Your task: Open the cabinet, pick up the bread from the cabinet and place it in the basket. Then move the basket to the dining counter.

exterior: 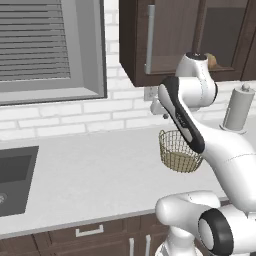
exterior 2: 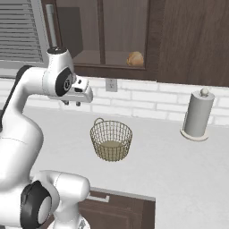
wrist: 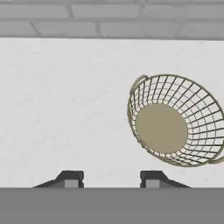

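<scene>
Beside the basket [wrist: 175, 127], empty claw [wrist: 109, 179]

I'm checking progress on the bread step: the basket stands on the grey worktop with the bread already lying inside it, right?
Not quite. The basket does stand on the worktop, but it is empty, as the hand view shows. In the right base view the bread sits in the cabinet.

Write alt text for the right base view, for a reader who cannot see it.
A white robot arm holds its gripper above a pale counter, left of an empty wire basket. Behind the glass door of the dark wall cabinet sits a golden bread roll. A paper towel holder stands at right by the white brick wall.
</scene>
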